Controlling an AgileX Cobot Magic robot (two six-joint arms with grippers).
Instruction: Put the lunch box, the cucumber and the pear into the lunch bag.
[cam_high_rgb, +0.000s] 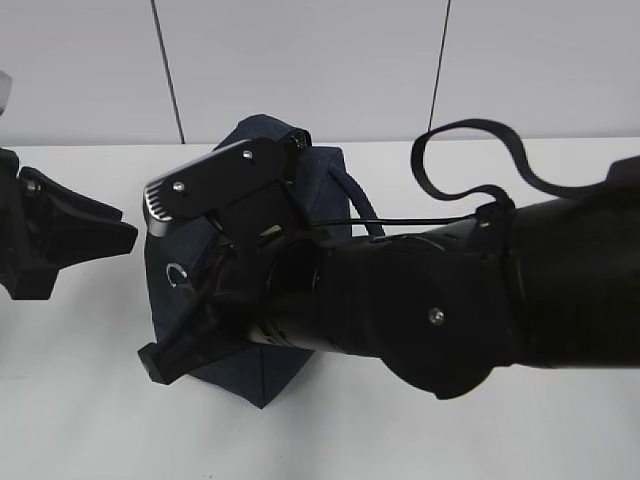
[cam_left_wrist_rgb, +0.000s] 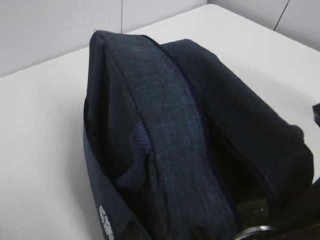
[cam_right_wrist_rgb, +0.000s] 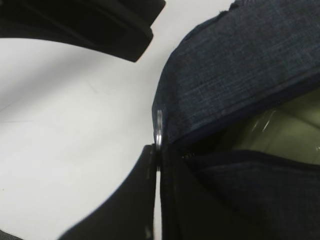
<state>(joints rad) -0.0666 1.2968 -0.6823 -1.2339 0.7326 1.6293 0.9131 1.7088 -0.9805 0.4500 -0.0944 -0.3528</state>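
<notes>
The dark navy lunch bag (cam_high_rgb: 330, 190) stands mid-table, mostly behind my right arm. It fills the left wrist view (cam_left_wrist_rgb: 170, 125), and its top zipper is partly open. My right gripper (cam_high_rgb: 185, 300) is shut on the silver ring pull (cam_right_wrist_rgb: 158, 127) at the bag's near end; the ring also shows in the exterior view (cam_high_rgb: 178, 275). Through the opening I see the pale green lid of the lunch box (cam_right_wrist_rgb: 282, 125) inside the bag. My left gripper (cam_high_rgb: 70, 235) hovers just left of the bag, not touching it. The cucumber and the pear are hidden.
The white table (cam_high_rgb: 80, 400) runs to a white panelled wall (cam_high_rgb: 300, 60) at the back. My right arm (cam_high_rgb: 480, 300) with a looped black cable (cam_high_rgb: 470, 130) covers the right half of the exterior view. The left gripper's finger (cam_right_wrist_rgb: 100, 30) shows above the right wrist's jaws.
</notes>
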